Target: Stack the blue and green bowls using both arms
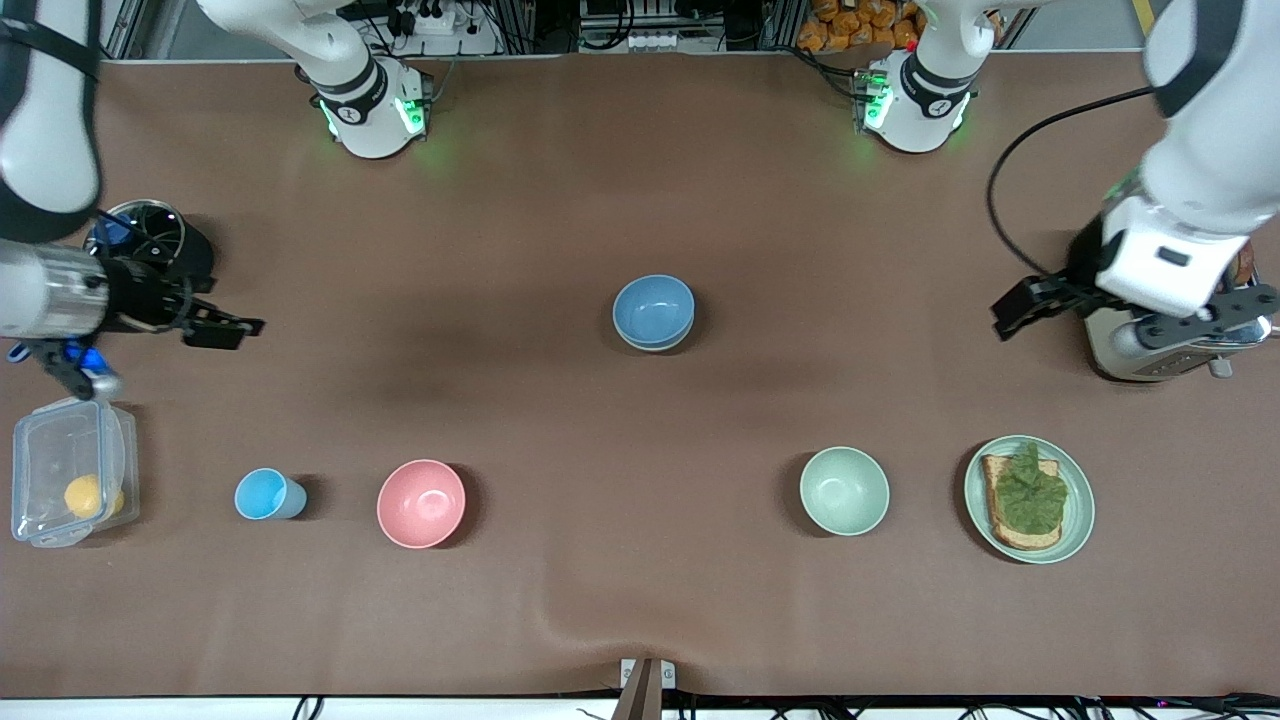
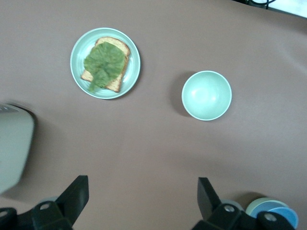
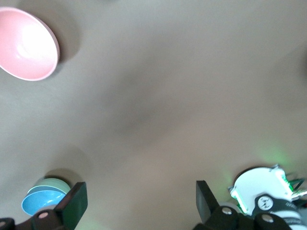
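I saw the sky-blue bowl (image 1: 653, 309) nested in a sage-green bowl (image 3: 53, 184), only its rim showing. Beneath my left gripper (image 2: 141, 196), with its black fingers, sat a pale mint bowl (image 2: 206, 95) and a mint plate (image 2: 77, 52) of brown toast (image 2: 122, 69) under dark green lettuce (image 2: 101, 62). A pink bowl (image 3: 26, 44) lay near my right gripper (image 3: 139, 201).

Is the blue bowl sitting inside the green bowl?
Yes: the blue bowl is nested in the green bowl, whose rim shows around it.
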You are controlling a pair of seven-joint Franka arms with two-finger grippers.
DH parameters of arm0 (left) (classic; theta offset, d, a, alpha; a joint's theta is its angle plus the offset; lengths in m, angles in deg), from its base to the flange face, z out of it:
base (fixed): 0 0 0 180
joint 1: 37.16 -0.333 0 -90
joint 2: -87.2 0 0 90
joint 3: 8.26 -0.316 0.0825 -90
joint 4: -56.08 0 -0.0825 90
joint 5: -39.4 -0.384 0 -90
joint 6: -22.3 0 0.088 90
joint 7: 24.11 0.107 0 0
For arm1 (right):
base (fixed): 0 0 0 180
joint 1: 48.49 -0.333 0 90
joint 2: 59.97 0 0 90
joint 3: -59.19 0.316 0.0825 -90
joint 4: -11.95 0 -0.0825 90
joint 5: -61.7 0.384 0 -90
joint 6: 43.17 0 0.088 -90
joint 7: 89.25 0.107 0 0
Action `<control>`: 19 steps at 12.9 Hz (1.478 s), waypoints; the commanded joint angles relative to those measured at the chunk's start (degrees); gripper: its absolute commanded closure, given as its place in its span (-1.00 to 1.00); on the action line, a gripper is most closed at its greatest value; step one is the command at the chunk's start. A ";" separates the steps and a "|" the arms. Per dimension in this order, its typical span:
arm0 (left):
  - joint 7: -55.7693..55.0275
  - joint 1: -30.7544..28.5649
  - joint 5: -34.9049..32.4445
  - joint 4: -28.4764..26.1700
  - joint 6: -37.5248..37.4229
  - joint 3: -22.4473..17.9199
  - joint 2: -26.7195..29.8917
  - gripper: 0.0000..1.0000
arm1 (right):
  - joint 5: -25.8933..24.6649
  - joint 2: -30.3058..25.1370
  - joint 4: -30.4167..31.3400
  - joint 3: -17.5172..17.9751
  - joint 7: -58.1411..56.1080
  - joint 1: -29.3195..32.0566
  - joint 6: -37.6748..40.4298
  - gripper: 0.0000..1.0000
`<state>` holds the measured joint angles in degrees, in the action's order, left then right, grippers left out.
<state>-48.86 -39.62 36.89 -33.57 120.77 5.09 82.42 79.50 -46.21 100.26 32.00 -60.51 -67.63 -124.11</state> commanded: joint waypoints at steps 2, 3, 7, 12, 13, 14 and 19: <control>7.62 -1.49 0.14 0.53 -4.68 -1.04 2.32 -1.00 | -11.26 -8.20 -2.35 17.39 -4.02 13.57 0.26 -1.00; 7.79 -1.41 0.14 0.62 -4.95 -1.74 2.41 -1.00 | -11.81 -10.31 -2.35 22.66 -6.57 18.22 0.08 -1.00; 12.19 -1.14 1.72 2.90 -7.23 -2.62 2.58 -1.00 | -11.38 -16.39 -0.60 28.76 -16.69 24.59 -0.27 -1.00; 12.36 -0.97 1.81 3.00 -9.78 -2.63 2.67 -1.00 | -12.00 -16.22 0.11 31.59 -19.24 26.27 -4.93 -1.00; 12.36 -0.88 1.73 3.00 -10.13 -2.63 2.67 -1.00 | -12.00 -16.13 0.37 31.33 -19.25 25.57 -5.45 -1.00; 12.36 -0.88 1.64 3.08 -10.66 -2.63 2.67 -1.00 | -12.26 -15.87 0.28 30.71 -19.33 24.69 -6.33 -1.00; 15.24 -0.88 1.64 5.54 -14.70 -2.45 2.58 -1.00 | -12.00 -15.69 0.46 24.64 -19.34 18.53 -7.04 -1.00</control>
<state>-36.87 -40.59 37.45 -29.43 108.00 2.98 84.54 68.38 -61.55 100.17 57.68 -79.23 -47.81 -130.54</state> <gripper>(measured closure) 0.000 0.000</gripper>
